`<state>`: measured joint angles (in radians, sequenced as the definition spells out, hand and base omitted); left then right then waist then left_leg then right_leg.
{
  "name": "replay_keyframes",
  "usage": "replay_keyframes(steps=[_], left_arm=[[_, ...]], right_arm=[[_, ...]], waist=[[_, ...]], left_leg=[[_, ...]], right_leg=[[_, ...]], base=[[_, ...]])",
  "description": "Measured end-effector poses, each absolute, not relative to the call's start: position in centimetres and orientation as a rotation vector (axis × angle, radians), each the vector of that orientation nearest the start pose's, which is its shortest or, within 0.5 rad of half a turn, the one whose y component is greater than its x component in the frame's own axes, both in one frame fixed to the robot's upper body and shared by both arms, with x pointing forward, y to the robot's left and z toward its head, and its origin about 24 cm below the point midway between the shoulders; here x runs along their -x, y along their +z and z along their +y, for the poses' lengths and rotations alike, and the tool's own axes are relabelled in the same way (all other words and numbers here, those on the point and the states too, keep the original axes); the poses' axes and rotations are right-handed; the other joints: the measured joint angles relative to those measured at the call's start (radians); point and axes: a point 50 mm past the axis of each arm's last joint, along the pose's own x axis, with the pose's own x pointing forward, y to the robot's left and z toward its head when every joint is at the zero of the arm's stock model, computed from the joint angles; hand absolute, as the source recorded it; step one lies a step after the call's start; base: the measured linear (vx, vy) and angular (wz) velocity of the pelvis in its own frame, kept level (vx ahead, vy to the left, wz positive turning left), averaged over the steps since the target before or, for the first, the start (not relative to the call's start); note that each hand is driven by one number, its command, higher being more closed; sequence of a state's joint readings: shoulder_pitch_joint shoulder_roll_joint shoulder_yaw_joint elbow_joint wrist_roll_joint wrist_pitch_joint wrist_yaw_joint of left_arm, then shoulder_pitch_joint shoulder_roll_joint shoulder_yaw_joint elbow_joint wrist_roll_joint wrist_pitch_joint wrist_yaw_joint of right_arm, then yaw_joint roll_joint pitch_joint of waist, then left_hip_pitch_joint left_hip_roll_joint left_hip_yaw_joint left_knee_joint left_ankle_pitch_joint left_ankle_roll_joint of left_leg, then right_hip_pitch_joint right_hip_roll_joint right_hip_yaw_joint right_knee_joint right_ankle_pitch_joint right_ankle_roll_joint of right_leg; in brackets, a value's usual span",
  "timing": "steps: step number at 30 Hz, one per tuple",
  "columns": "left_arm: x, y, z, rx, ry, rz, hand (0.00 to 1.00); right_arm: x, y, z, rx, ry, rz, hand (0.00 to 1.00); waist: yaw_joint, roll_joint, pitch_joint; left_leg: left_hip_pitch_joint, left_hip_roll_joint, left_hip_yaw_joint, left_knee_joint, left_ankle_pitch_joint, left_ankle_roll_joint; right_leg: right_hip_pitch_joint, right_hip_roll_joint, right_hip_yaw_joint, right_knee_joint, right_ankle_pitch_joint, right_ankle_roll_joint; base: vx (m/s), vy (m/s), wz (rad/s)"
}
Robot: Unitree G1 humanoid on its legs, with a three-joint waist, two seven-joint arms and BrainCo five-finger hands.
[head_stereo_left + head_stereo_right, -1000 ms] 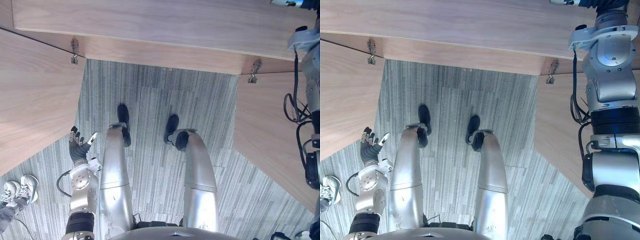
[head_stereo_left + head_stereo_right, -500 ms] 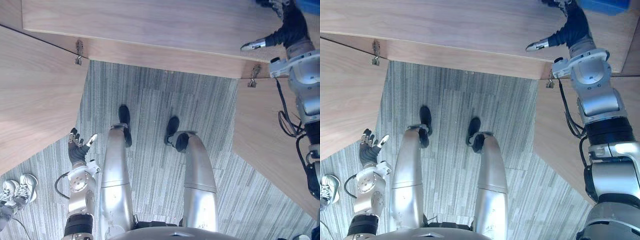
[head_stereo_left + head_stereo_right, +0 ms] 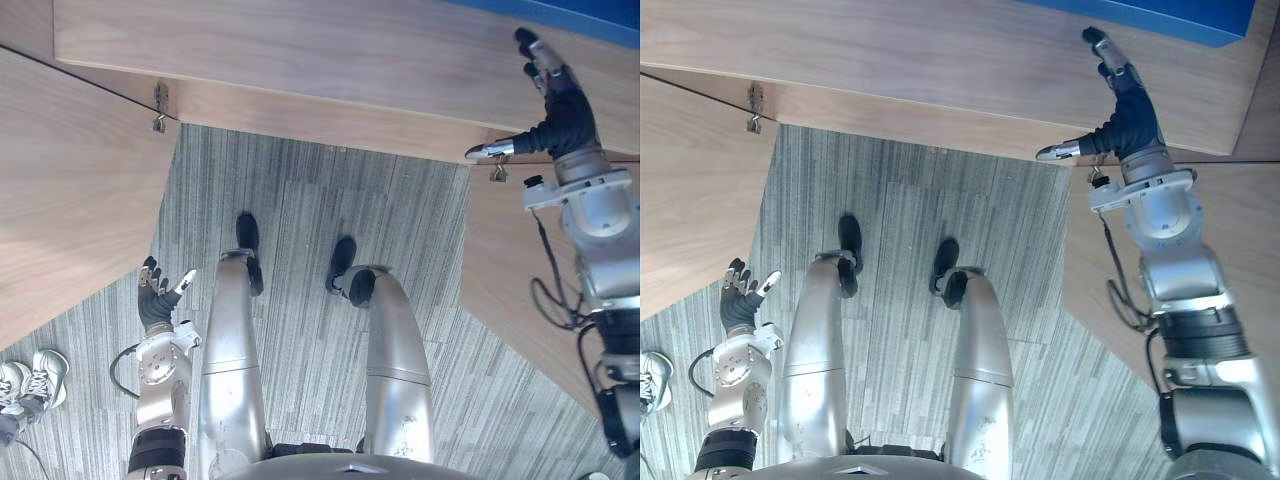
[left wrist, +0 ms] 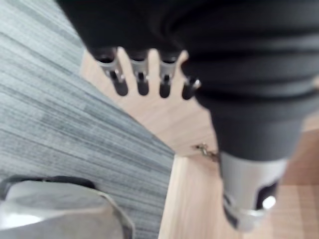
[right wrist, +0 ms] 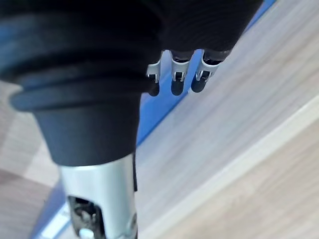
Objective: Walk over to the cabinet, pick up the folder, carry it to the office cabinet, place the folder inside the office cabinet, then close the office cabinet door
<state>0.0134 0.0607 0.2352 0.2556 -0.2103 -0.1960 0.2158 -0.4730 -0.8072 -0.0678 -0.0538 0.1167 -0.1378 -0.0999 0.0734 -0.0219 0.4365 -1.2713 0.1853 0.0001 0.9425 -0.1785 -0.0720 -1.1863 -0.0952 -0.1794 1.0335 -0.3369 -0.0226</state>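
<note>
A blue folder (image 3: 1160,15) lies at the back of the office cabinet's wooden shelf (image 3: 300,50), its edge a blue strip (image 5: 164,107) in the right wrist view. My right hand (image 3: 1125,110) is raised over the shelf's right end, just short of the folder, open with straight fingers (image 5: 174,82), thumb spread, and nothing in it. The two cabinet doors stand open: the left door (image 3: 70,190) and the right door (image 3: 530,300), with my right arm above the right one. My left hand (image 3: 155,300) hangs low beside the left door, open and empty, its fingers (image 4: 142,82) straight.
Grey striped carpet (image 3: 300,220) lies between the two open doors. Metal hinges (image 3: 160,105) sit where each door meets the cabinet. A person's white shoes (image 3: 25,385) stand at the lower left, beyond the left door.
My right hand has drawn back from the far end of the shelf toward me and now shows whole and empty. The blue folder stays on the shelf. My left hand has not moved.
</note>
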Motion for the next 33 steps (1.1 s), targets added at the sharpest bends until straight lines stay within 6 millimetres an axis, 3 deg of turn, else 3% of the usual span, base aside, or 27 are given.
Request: replay_keyframes(steps=[1, 6, 16, 23, 33], left_arm=[[-23.1, 0.1, 23.4, 0.145, 0.504, 0.054, 0.00], [-23.1, 0.3, 23.4, 0.124, 0.525, 0.049, 0.00], [-23.7, 0.8, 23.3, 0.114, 0.528, 0.027, 0.00], [-23.9, 1.1, 23.3, 0.116, 0.527, 0.015, 0.00], [-24.2, 1.4, 23.2, 0.136, 0.522, -0.007, 0.00]], right_arm=[[-28.6, 26.4, -24.6, 0.573, -0.154, -0.771, 1.00], [-28.4, 26.1, -23.6, 0.438, -0.321, -0.863, 1.00], [-29.9, 26.0, -22.8, 0.270, -0.456, -0.870, 1.00], [-31.1, 27.1, -22.8, 0.228, -0.470, -0.870, 1.00], [-33.5, 28.9, -23.5, 0.020, -0.436, -0.818, 1.00]], waist=[[0.000, -0.005, -0.003], [0.000, -0.007, -0.003], [0.009, -0.006, -0.002], [0.015, -0.004, 0.004], [0.030, 0.004, 0.038]], left_leg=[[0.004, 0.000, 0.004, -0.002, -0.001, 0.001], [0.006, 0.000, 0.005, -0.002, -0.001, 0.002], [0.010, -0.001, 0.012, -0.003, -0.001, 0.002], [0.003, -0.002, 0.013, -0.003, -0.001, 0.002], [-0.027, -0.013, 0.002, 0.000, 0.007, 0.002]], right_leg=[[0.001, 0.000, 0.004, -0.002, 0.001, 0.001], [0.001, 0.000, 0.006, 0.000, 0.001, 0.001], [-0.003, -0.001, 0.014, 0.008, 0.000, 0.001], [-0.012, -0.003, 0.016, 0.012, -0.002, 0.003], [-0.041, -0.012, 0.009, 0.033, -0.009, 0.000]], base=[[0.01, 0.033, -0.02], [0.00, 0.013, 0.00], [0.00, 0.000, 0.00], [0.00, 0.000, 0.00], [0.00, 0.006, 0.04]])
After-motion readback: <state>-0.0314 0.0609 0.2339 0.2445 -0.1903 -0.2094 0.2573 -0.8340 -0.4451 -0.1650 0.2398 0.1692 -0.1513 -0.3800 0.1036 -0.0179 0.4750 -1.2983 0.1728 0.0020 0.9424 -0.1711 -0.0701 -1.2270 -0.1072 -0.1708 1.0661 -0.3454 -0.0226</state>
